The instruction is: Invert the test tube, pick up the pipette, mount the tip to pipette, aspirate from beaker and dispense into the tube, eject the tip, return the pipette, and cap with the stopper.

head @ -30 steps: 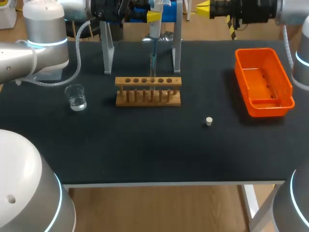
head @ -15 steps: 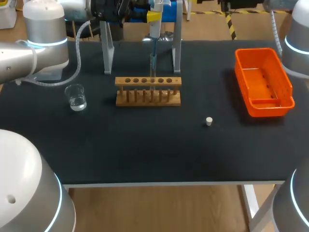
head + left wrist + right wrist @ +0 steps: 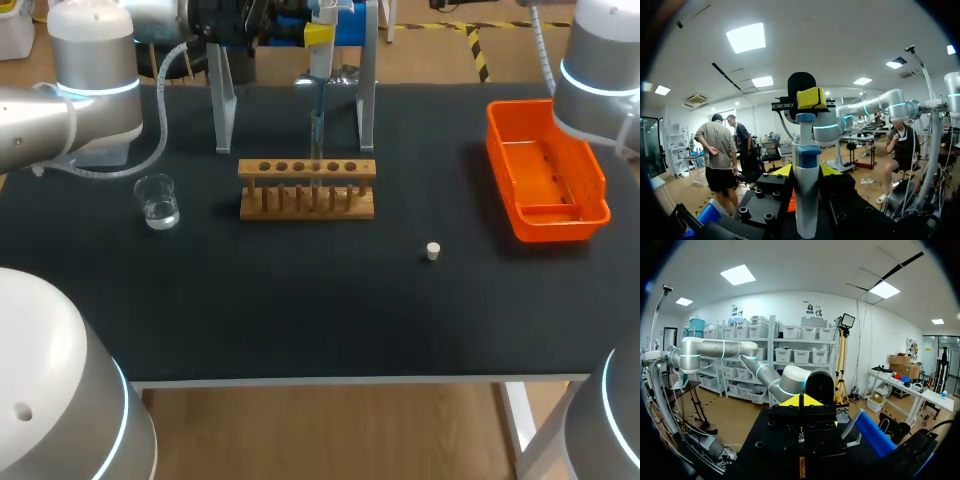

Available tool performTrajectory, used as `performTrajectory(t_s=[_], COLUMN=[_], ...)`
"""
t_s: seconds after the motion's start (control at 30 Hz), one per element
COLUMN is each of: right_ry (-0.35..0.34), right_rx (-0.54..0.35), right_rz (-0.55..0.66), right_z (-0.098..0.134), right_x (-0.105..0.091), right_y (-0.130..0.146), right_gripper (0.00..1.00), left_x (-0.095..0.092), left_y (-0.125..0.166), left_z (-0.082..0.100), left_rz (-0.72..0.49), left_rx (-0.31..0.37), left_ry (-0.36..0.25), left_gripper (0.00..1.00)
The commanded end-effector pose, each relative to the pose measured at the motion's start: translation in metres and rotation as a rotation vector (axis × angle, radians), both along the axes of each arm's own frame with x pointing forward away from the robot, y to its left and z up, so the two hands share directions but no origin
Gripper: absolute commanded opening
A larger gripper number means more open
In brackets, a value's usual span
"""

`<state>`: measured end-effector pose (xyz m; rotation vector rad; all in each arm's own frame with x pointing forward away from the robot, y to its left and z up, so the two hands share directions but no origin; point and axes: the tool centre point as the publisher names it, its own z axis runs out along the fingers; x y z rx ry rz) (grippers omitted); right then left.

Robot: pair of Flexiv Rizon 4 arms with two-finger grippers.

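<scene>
Head view: nearest on the desk (image 3: 300,310) lies the small white stopper (image 3: 433,251), alone. Farther back the beaker (image 3: 157,202) stands left of the wooden rack (image 3: 307,188), with the orange bin (image 3: 560,225) well to the right. A test tube (image 3: 316,132) rises from the rack, directly under the pipette (image 3: 320,40) at the far edge. From the left wrist, the left fingers (image 3: 783,171) clasp the pipette from both sides. The right fingers (image 3: 810,401) are pressed together — holding nothing.

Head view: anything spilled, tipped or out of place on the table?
Nothing stands out. The beaker is upright with no spill, the rack sits square, and the stopper lies loose on the table, not yet used.
</scene>
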<state>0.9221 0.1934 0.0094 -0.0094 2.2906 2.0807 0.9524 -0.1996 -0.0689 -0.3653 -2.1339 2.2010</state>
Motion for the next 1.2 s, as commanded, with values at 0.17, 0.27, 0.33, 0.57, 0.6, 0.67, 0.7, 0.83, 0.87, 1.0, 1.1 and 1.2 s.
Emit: performTrajectory(t_s=[0.17,0.27,0.33,0.57,0.6,0.67,0.7,0.83,0.87,1.0,1.1,1.2], right_ry=[-0.005,-0.003,0.000,-0.007,-0.006,-0.006,-0.005,-0.001,0.000,0.001,0.004,0.007], right_rx=[-0.017,-0.017,-0.015,-0.010,-0.010,-0.012,-0.013,-0.017,-0.017,-0.021,-0.024,-0.028], right_rz=[0.006,0.006,0.008,0.011,0.013,0.016,0.017,0.020,0.022,0.025,0.026,0.028], right_z=[-0.004,-0.006,-0.006,-0.006,-0.006,-0.008,-0.009,-0.011,-0.011,-0.013,-0.014,-0.017], right_x=[0.013,0.017,0.018,0.021,0.021,0.021,0.021,0.022,0.022,0.021,0.021,0.021], right_y=[0.016,0.019,0.021,0.027,0.028,0.030,0.030,0.032,0.032,0.034,0.035,0.036], right_gripper=[0.00,0.00,0.00,0.00,0.00,0.00,0.00,0.00,0.00,0.00,0.00,0.00], left_x=[0.002,0.002,0.002,0.002,0.002,0.002,0.002,0.002,0.002,0.002,0.002,0.002], left_y=[0.001,0.001,0.001,0.001,0.001,0.001,0.001,0.001,0.001,0.001,0.001,0.001], left_z=[0.000,0.000,0.000,0.000,0.000,0.000,0.000,0.000,0.000,0.000,0.000,0.000], left_rz=[-0.007,-0.007,-0.007,-0.007,-0.007,-0.007,-0.007,-0.007,-0.007,-0.007,-0.007,-0.007], left_rx=[-0.002,-0.002,-0.002,-0.002,-0.002,-0.002,-0.002,-0.002,-0.002,-0.002,-0.002,-0.002], left_ry=[-0.001,-0.001,-0.001,-0.001,-0.001,-0.001,-0.001,-0.001,-0.001,-0.001,-0.001,-0.001], left_gripper=[0.00,0.00,0.00,0.00,0.00,0.00,0.00,0.00,0.00,0.00,0.00,0.00])
